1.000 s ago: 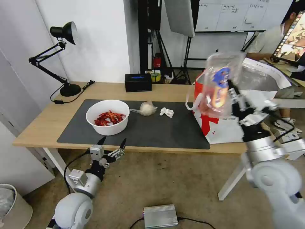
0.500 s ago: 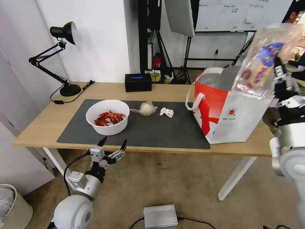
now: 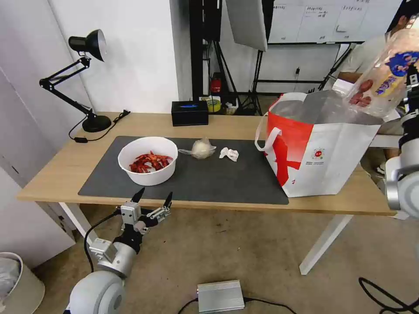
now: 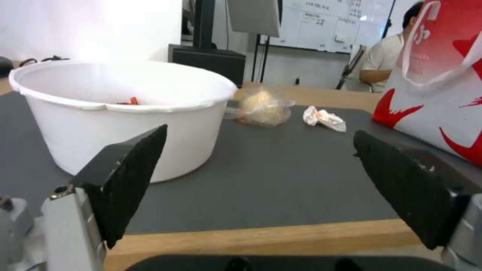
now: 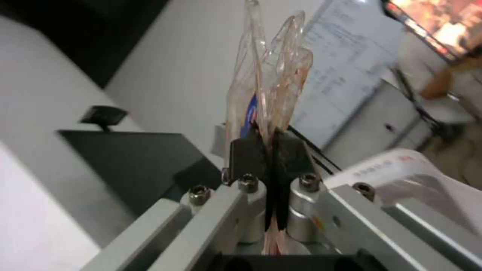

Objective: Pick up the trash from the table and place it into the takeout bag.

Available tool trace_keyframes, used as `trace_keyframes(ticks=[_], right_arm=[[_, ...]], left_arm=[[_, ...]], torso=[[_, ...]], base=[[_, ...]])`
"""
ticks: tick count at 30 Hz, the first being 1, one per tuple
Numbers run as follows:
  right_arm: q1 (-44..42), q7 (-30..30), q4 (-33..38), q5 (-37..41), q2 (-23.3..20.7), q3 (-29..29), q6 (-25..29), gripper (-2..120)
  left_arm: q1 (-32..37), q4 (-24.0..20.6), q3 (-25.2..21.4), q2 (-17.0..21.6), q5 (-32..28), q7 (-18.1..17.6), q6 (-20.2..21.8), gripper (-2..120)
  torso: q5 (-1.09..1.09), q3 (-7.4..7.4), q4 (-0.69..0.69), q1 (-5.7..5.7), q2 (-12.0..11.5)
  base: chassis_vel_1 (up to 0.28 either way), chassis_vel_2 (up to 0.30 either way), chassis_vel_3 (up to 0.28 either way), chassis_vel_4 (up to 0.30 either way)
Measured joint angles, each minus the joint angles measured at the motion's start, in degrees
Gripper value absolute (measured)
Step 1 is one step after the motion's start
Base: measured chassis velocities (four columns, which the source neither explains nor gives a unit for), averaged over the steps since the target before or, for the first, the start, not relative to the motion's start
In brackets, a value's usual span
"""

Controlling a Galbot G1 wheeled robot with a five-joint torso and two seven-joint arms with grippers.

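Observation:
My right gripper (image 3: 409, 83) (image 5: 270, 145) is shut on the clear plastic bag (image 3: 385, 75) (image 5: 269, 82), held high at the far right, above the right rim of the red-and-white takeout bag (image 3: 314, 150) (image 4: 442, 79). A white bowl of crayfish shells (image 3: 148, 160) (image 4: 120, 113), a knotted clear bag (image 3: 201, 148) (image 4: 262, 107) and a crumpled tissue (image 3: 229, 153) (image 4: 325, 117) lie on the dark mat (image 3: 218, 179). Above the table's front edge, near the bowl, my left gripper (image 3: 152, 199) (image 4: 261, 188) hangs open.
A black desk lamp (image 3: 85, 78) stands at the table's back left and a small black box (image 3: 189, 113) at the back middle. A silver unit (image 3: 220, 296) lies on the floor. A seated person is behind the bag.
My right arm has carried the clear plastic bag from in front of the takeout bag up and to the right. The left gripper has barely moved.

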Motion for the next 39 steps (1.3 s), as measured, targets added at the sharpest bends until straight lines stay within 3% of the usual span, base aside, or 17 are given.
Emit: trace_keyframes(ticks=[13, 39], right_arm=[[5.70, 8.87, -5.30, 6.01, 0.69, -4.47, -2.76, 0], [16.79, 18.04, -9.54, 10.81, 5.72, -11.57, -2.78, 0]], left_arm=[[0.26, -0.20, 0.13, -0.53, 0.60, 0.27, -0.26, 100], [1.42, -1.15, -1.01, -1.89, 1.20, 0.91, -0.31, 100]], torso=[[-0.01, 0.00, 0.00, 0.00, 0.00], [-0.01, 0.00, 0.01, 0.00, 0.00]], base=[[0.000, 0.000, 0.000, 0.000], [0.000, 0.000, 0.000, 0.000]])
